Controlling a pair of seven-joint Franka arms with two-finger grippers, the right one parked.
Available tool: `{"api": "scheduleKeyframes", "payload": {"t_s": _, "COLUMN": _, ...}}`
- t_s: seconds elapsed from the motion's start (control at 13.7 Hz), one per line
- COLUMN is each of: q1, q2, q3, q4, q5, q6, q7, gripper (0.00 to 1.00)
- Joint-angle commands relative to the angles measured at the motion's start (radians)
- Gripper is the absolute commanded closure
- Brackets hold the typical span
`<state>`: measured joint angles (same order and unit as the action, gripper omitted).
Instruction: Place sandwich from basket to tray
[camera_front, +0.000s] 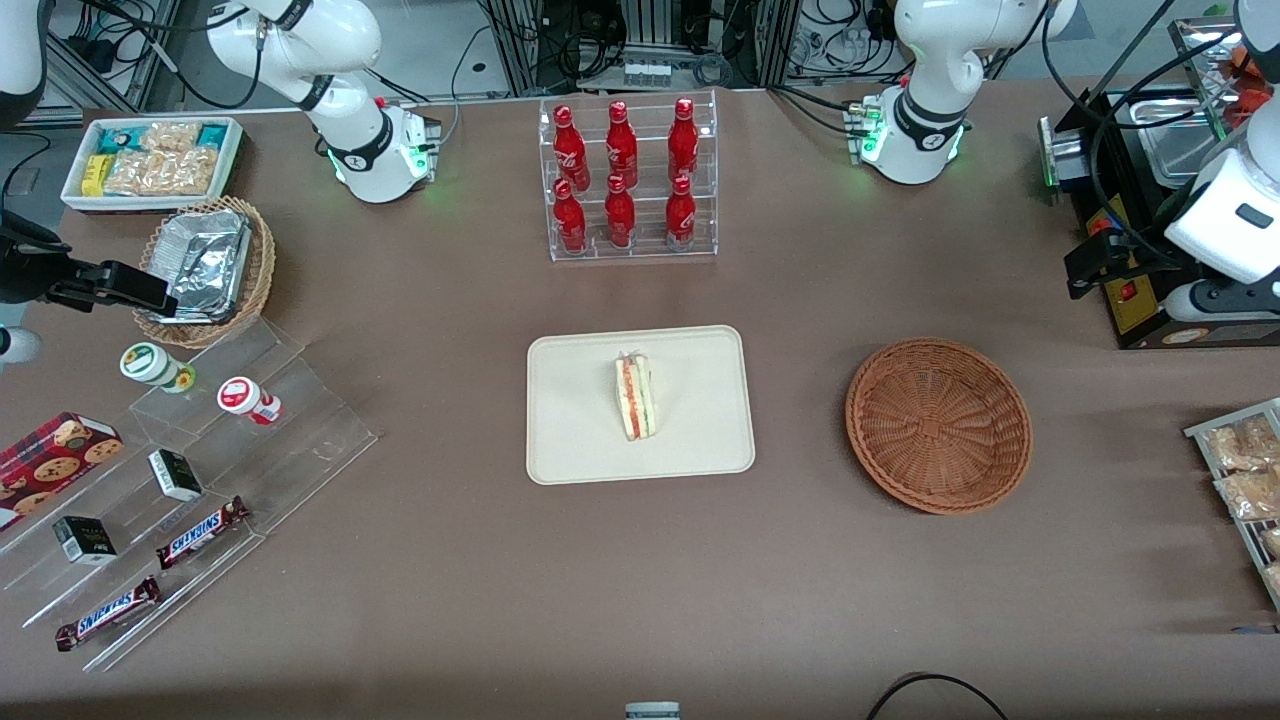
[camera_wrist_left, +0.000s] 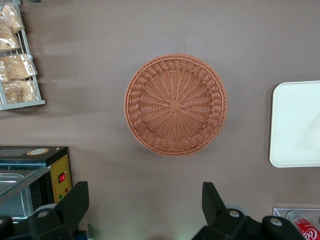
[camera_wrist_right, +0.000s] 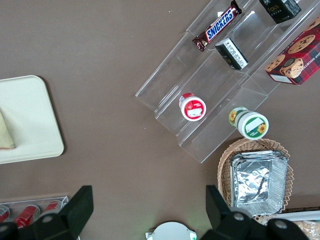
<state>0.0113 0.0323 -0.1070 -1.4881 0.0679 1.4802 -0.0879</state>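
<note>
While my hand (camera_wrist_left: 145, 210) is hanging high above the counter (camera_front: 640, 600), well up from the basket (camera_wrist_left: 175, 104), its two fingers (camera_wrist_left: 214, 200) are standing wide apart and gripping nothing. Looking down from my wrist, I am seeing the round reddish-brown weave of the basket lying bare, with nothing in it. The sandwich (camera_front: 634, 396) is lying on the tray (camera_front: 700, 440), close to its middle, with its red and green filling edge showing along one side. The tray is sitting flat on the counter, apart from the basket and toward the parked arm's end from it. Farther from the front camera than the tray, a clear rack (camera_front: 630, 180) is holding six red bottles in two rows. Toward the parked arm's end, a lighter wicker basket (camera_front: 259, 281) is carrying silver foil containers, and a white bin (camera_front: 150, 160) farther from the front camera is holding snack packets. Nearer the front camera, clear stepped shelves (camera_front: 200, 470) are bearing candy bars, small boxes and two little tubs.
</note>
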Motion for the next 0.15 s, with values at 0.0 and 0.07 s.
{"api": "scheduleKeyframes", "payload": {"t_s": 0.0, "q1": 0.001, "q2": -0.005, "q3": 0.004, "q4": 0.020, "q5": -0.014, "q6": -0.020, "q7": 0.016, "gripper": 0.00}}
{"api": "scheduleKeyframes", "payload": {"t_s": 0.07, "q1": 0.001, "q2": -0.005, "q3": 0.004, "q4": 0.020, "q5": -0.016, "q6": -0.020, "q7": 0.013, "gripper": 0.00}}
